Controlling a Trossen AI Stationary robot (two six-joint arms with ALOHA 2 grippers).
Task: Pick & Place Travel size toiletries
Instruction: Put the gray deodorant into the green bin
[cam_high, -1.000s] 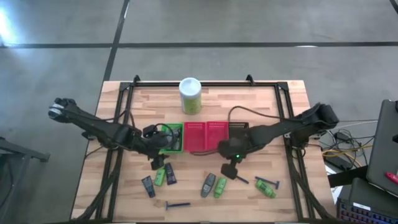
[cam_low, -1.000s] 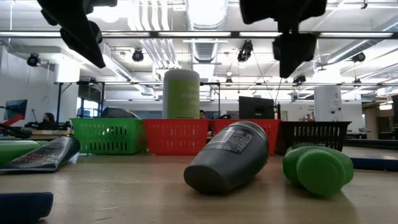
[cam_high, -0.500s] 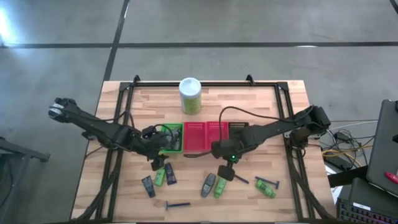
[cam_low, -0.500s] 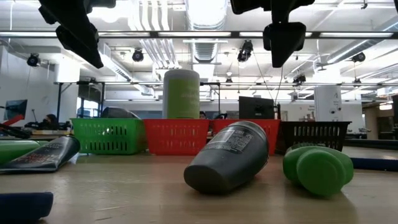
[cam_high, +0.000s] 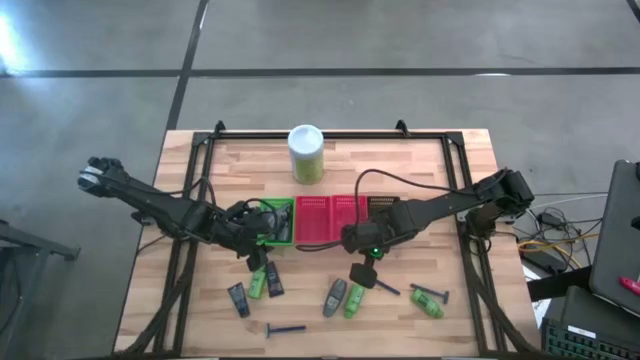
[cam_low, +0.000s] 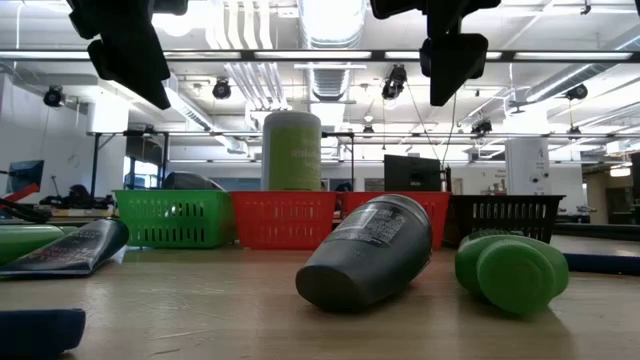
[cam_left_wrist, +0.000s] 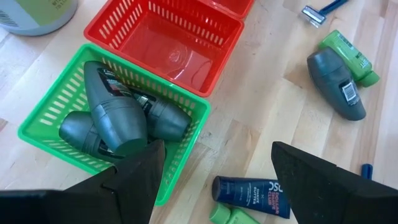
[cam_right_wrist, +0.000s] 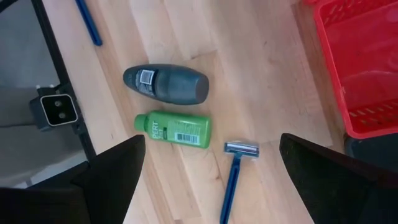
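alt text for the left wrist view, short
The left gripper, fingers open, hangs over a green basket holding three grey roll-on bottles, beside an empty red basket. On the wood table lie a dark blue tube, a grey bottle beside a green tube, and a blue razor.

from my left wrist camera the green basket (cam_left_wrist: 46, 127) is my landmark. i count three grey tubes (cam_left_wrist: 115, 112) piled inside it, the biggest lying across the other two. a red basket (cam_left_wrist: 168, 46) touches its far side, with nothing in it that i can see. my left tool (cam_left_wrist: 214, 177) hangs over the basket's near corner, its two dark fingers (cam_left_wrist: 134, 174) spread wide with nothing held between them. just beside that corner lies a dark-blue tube (cam_left_wrist: 252, 194). well away from the basket, another grey tube (cam_left_wrist: 336, 78) touches a green tube (cam_left_wrist: 351, 55), with a blue razor (cam_left_wrist: 320, 11) beyond them.
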